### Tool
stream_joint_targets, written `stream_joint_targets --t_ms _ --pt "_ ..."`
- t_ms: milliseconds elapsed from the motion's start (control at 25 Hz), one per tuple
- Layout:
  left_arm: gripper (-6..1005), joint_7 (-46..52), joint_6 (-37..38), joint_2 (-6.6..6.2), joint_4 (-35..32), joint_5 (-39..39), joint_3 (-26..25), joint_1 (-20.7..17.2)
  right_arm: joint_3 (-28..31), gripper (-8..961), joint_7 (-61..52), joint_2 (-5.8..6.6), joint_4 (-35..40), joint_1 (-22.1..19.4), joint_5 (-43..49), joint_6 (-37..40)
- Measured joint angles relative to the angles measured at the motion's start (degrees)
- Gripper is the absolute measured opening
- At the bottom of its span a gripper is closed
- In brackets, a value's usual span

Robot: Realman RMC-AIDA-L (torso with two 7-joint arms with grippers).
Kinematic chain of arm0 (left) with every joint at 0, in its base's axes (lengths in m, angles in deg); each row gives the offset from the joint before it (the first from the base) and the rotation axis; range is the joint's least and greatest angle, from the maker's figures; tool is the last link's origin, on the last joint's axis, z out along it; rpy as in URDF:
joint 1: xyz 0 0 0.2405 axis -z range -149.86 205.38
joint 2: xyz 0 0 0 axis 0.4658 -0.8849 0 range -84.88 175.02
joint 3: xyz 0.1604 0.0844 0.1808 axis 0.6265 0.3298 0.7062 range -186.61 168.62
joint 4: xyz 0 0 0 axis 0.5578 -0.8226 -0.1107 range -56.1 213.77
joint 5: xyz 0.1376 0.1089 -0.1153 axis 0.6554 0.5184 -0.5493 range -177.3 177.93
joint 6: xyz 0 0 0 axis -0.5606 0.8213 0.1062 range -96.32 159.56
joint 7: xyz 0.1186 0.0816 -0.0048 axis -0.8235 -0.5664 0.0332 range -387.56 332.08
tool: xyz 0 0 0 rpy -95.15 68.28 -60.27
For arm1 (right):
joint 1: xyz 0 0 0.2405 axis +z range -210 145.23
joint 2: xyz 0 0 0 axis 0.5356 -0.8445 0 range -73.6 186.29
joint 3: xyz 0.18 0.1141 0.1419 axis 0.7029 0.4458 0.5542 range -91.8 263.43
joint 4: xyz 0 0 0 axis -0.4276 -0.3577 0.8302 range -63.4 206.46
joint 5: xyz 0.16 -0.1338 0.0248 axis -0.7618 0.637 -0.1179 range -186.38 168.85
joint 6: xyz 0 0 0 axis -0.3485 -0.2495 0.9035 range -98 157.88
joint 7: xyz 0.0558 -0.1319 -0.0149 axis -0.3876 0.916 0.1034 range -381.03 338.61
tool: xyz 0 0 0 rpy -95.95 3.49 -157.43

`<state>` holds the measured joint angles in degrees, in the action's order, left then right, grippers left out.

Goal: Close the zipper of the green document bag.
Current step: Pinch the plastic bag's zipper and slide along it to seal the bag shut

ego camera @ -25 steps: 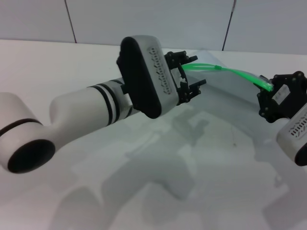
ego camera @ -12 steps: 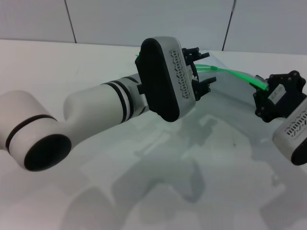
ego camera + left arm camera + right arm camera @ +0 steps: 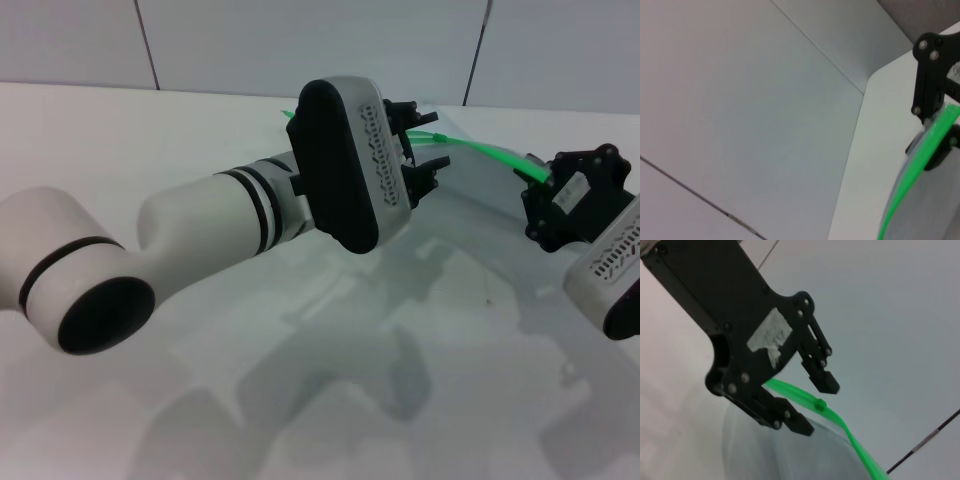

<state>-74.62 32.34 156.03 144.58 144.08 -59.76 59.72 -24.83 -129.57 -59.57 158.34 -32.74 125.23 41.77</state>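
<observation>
The green document bag (image 3: 470, 205) is a pale translucent pouch, lifted off the white table between both arms. Its zipper (image 3: 485, 152) is a bright green strip arching from one gripper to the other. My left gripper (image 3: 428, 140) is open, its fingers straddling the strip. The right wrist view shows the left gripper (image 3: 815, 405) with the small green slider tab (image 3: 821, 404) between its spread fingertips, untouched. My right gripper (image 3: 537, 186) is shut on the strip's far-right end. In the left wrist view the right gripper (image 3: 941, 125) pinches the zipper (image 3: 912, 180).
The white table (image 3: 150, 130) runs back to a grey panelled wall (image 3: 300, 40). My left forearm (image 3: 200, 240) crosses the middle of the head view and hides part of the bag. Arm shadows fall on the near table.
Over the last second my left gripper moved right along the green strip, toward the right gripper, staying open. The right gripper shifted slightly left and kept hold of the strip's end.
</observation>
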Motion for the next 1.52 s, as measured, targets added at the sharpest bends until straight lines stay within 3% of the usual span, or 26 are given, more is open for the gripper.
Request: stream_joint_targets --t_ms 520,1520 --pt "465 -1.3 0.6 1.8 -2.6 0.1 -0.7 0.9 -0.8 48 0.3 0.0 0.5 0.1 0.0 0.0" --pt "244 -1.5 4.0 3.82 -7.1 -0.1 -0.7 2.3 -1.3 48 0.2 -0.01 0.3 0.9 0.0 0.7"
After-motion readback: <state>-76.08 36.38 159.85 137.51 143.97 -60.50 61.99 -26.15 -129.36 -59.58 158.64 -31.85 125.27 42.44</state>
